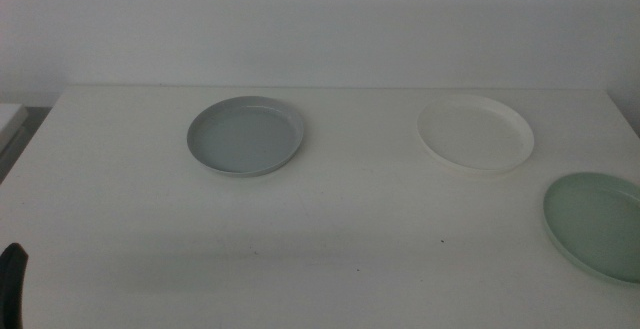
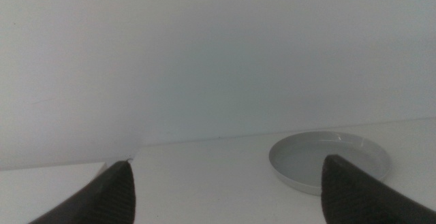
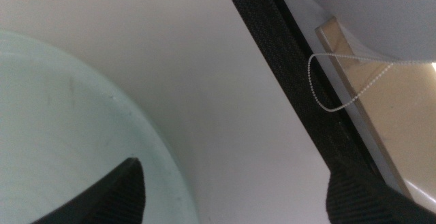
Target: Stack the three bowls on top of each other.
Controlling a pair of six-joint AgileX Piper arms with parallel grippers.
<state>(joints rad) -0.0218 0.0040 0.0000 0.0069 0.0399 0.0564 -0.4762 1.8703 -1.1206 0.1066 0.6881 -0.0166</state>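
Dark jaws of my left gripper (image 2: 225, 190) stand wide apart and empty; it shows at lower left of the middle view. My right gripper (image 3: 235, 193) is likewise spread and empty, beside the green bowl (image 1: 598, 224) at right edge. Grey bowl (image 1: 245, 136) sits centre-left, white bowl (image 1: 475, 132) upper right, all separate on the table (image 1: 330, 239).

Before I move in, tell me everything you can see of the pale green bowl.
The pale green bowl is a shallow, round, plate-like dish with a low rim, smooth and slightly glossy, empty. It sits flat and upright on the white table at the near right, cut off by the picture's edge. It lies apart from the white bowl, which is farther back. The right tool is close over its rim, jaws open, not gripping it. Nothing is stacked on it.
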